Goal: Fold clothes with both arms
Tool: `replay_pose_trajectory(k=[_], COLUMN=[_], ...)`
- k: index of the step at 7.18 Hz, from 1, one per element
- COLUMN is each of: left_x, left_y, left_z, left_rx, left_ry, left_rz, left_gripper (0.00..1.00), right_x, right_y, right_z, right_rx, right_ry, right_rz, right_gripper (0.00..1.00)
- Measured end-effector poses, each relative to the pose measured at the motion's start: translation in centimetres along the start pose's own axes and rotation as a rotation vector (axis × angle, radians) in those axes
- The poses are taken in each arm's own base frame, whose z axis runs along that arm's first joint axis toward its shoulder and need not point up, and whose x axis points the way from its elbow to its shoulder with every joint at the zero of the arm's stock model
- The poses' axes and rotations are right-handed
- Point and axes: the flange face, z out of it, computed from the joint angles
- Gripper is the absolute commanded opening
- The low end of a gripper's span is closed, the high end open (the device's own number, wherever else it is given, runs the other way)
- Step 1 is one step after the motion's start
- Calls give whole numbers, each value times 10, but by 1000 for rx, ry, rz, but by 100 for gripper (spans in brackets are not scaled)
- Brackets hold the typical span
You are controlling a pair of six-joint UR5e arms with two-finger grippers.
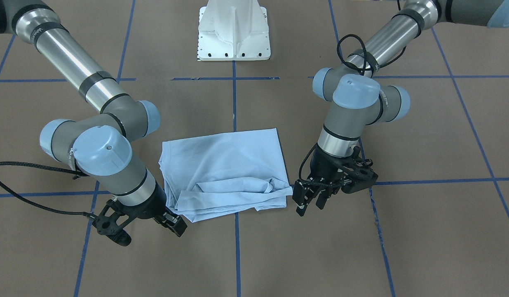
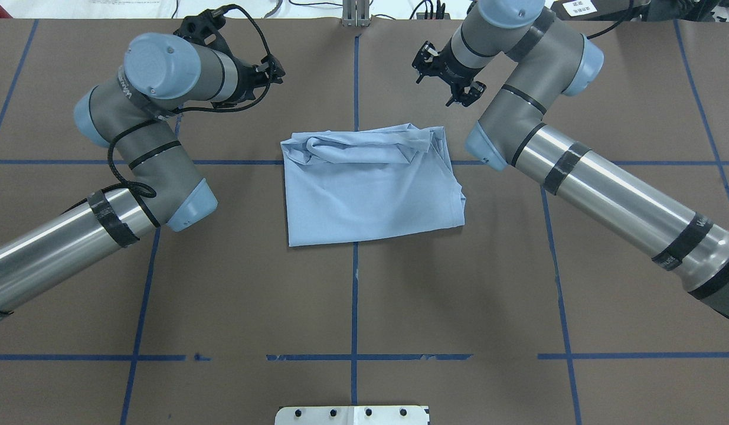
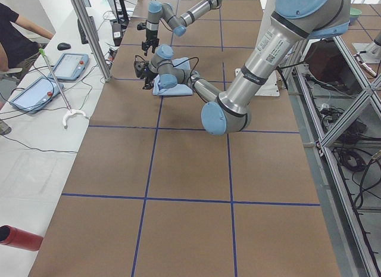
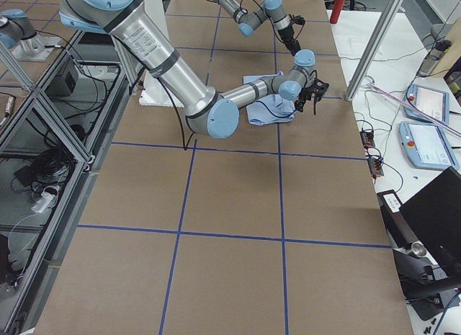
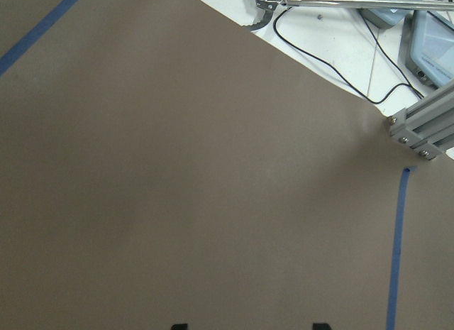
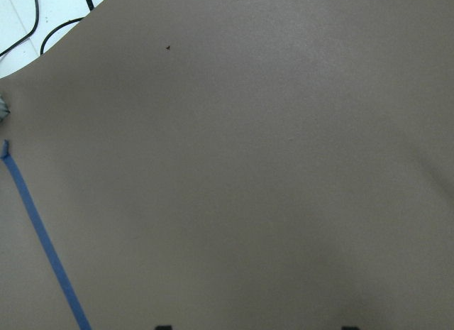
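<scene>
The clothes are one light blue T-shirt [image 1: 225, 165] [image 2: 370, 189], folded into a rough rectangle at the table's middle. A rumpled fold runs along its edge far from the robot, and no print or collar shows. My left gripper [image 1: 312, 203] [image 2: 268, 72] hangs just off that far edge's corner on my left side. It is open with nothing between its fingers. My right gripper [image 1: 174, 222] [image 2: 444, 78] is open and empty beside the opposite far corner. Both wrist views show mostly bare brown table and widely spaced fingertips at the bottom edge.
Blue tape lines [image 2: 355, 295] grid the brown table. The white pedestal base [image 1: 233, 33] stands on the robot's side. Past the far edge are an aluminium post [image 3: 89, 33], two handheld control units [image 3: 70, 65], cables and a seated person [image 3: 15, 33].
</scene>
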Motion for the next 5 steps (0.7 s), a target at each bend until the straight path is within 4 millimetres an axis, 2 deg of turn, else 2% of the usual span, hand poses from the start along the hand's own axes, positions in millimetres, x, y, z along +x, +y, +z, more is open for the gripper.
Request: replay_pose_trajectory(k=[1, 2, 3, 4, 5], left_x=[1, 1, 2, 2, 1], left_y=[6, 10, 13, 14, 15], left_z=[-26, -47, -58, -61, -62], left_rx=[-29, -46, -53, -56, -58], left_ry=[15, 23, 24, 24, 23], left_rz=[3, 6, 8, 11, 12], left_gripper=[68, 68, 68, 68, 68], right_x=[-2, -7, -9, -10, -8], right_y=[24, 66, 111, 144, 162], right_z=[-8, -6, 6, 18, 29], right_rx=[-16, -21, -11, -1, 8], right_ry=[-7, 2, 11, 19, 28], right_rz=[-10, -23, -52, -82, -111], right_gripper=[0, 0, 0, 0, 0])
